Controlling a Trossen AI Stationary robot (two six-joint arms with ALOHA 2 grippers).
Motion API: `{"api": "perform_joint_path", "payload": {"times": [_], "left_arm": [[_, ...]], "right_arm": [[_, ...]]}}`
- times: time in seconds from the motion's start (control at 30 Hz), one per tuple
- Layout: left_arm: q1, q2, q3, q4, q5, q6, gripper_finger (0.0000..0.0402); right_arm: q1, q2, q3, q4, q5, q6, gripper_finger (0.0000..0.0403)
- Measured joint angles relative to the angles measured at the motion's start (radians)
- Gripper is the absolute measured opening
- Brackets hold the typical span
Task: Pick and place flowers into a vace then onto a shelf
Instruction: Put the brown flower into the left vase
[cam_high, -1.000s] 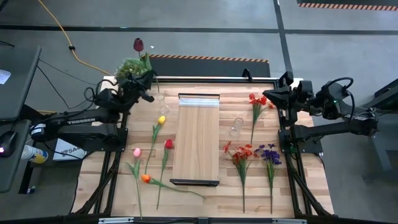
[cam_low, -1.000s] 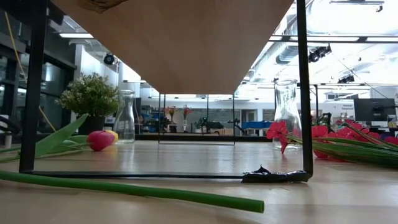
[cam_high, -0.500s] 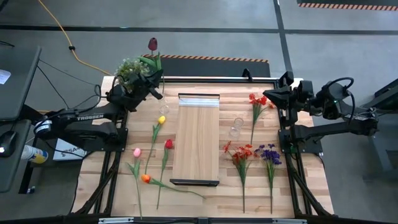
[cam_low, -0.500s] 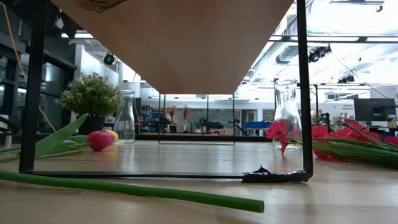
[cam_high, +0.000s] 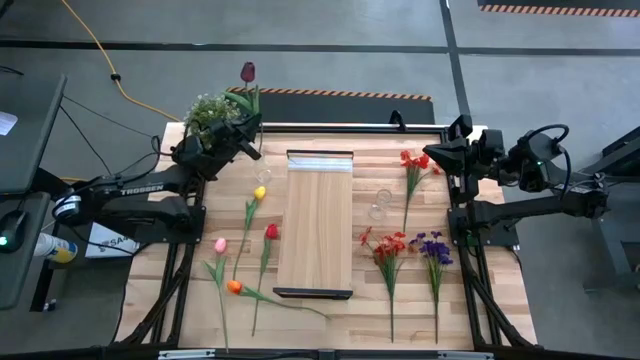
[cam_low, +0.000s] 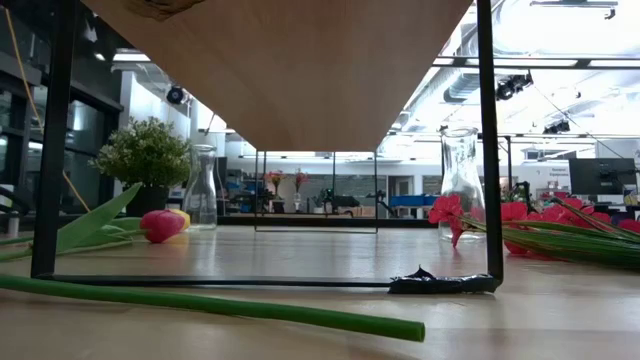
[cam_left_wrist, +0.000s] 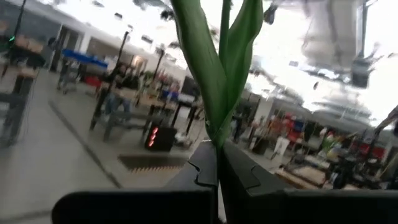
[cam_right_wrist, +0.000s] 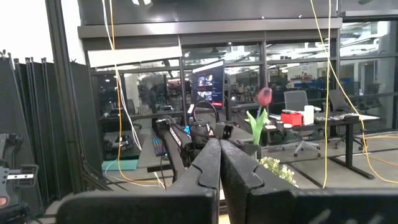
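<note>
Maroon tulip (cam_high: 247, 71) stem hidden in left claw (cam_high: 243, 128).

High view: straight down over the whole table. Low view: table-top level, close under the shelf (cam_low: 290, 70), facing 12 o'clock. Wrist views: level, outward; both show the maroon tulip (cam_right_wrist: 265, 96), as does the high view.

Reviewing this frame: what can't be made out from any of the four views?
- High view: the left gripper merges with the potted plant, so its grip on the maroon tulip is unclear there.
- Left wrist view: the bloom is cut off by the edge; only stem and leaves show.
- Low view: the shelf hides the left gripper; the right arm is out of frame.
</note>
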Motion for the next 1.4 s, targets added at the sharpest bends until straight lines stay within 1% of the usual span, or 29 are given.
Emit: {"api": "perform_joint_path", "payload": {"times": [0.13,0.5,0.73,0.87,1.03,1.13,1.2,1.3,1.4], "left_arm": [[0.0,-0.022,-0.001,-0.075,-0.007,-0.023,0.0034],[0.0,-0.019,-0.001,-0.088,-0.015,-0.018,0.0034],[0.0,-0.018,-0.002,-0.09,-0.04,0.007,0.0034],[0.0,-0.018,-0.056,-0.042,-0.042,-0.018,0.0034],[0.0,-0.019,-0.175,0.135,-0.068,-0.07,0.0034],[0.0,-0.018,-0.233,0.209,-0.07,-0.097,0.0034],[0.0,-0.018,-0.257,0.234,-0.072,-0.123,0.0034],[0.0,-0.018,-0.27,0.228,-0.073,-0.16,0.0034],[0.0,-0.018,-0.27,0.224,-0.055,-0.169,0.0047]], "right_arm": [[0.0,0.0,0.0,0.0,0.0,0.0,0.0],[0.0,0.0,0.0,0.0,0.0,-0.004,0.0],[0.0,0.0,0.0,0.0,0.0,-0.004,0.0],[0.0,0.0,0.0,-0.001,0.0,-0.004,0.0],[0.0,0.0,0.0,0.0,0.001,-0.004,0.0],[0.0,0.0,0.0,0.0,0.019,-0.004,0.0],[0.0,0.0,0.0,0.0,0.035,-0.004,0.0],[0.0,0.0,0.0,0.0,0.049,-0.004,0.0],[0.0,0.0,0.0,0.0,0.05,-0.004,0.0]]}}
